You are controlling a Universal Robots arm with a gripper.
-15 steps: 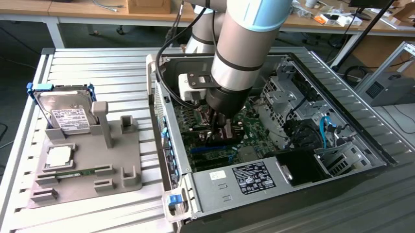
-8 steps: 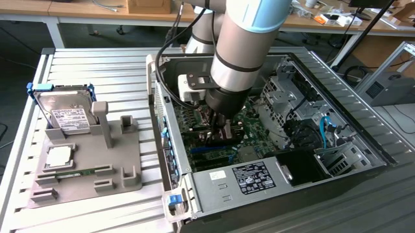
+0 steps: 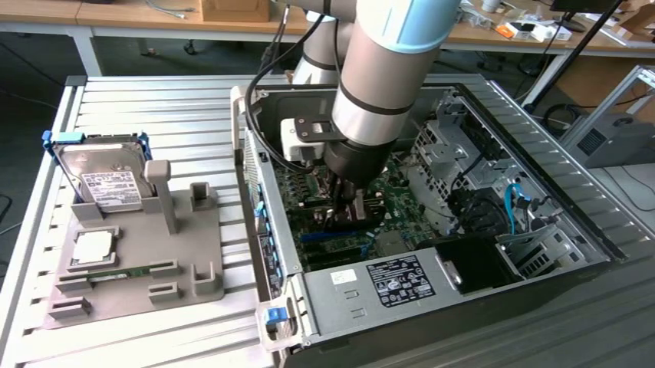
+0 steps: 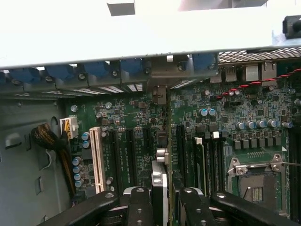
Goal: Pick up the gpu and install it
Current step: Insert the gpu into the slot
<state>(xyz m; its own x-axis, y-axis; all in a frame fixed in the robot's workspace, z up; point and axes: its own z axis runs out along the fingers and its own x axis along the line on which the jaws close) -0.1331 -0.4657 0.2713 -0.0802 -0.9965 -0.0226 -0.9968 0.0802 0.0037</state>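
The open computer case [image 3: 573, 230] sat in the middle of the exterior view, and the arm [image 3: 379, 69] entered it from twelve o'clock. At nine o'clock of the case stood a grey holder [image 3: 143, 284] with a hard drive [image 3: 103, 180]. The gripper [image 4: 164, 207], half closed, clamped the gpu [image 4: 160, 179] edge-on above the motherboard [image 4: 131, 117] slots.

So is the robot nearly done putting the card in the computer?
Picking up is done: the hand grips the gpu edge-on at the motherboard slots inside the open case. Left: seating it. I can't tell whether it's pushed fully in.
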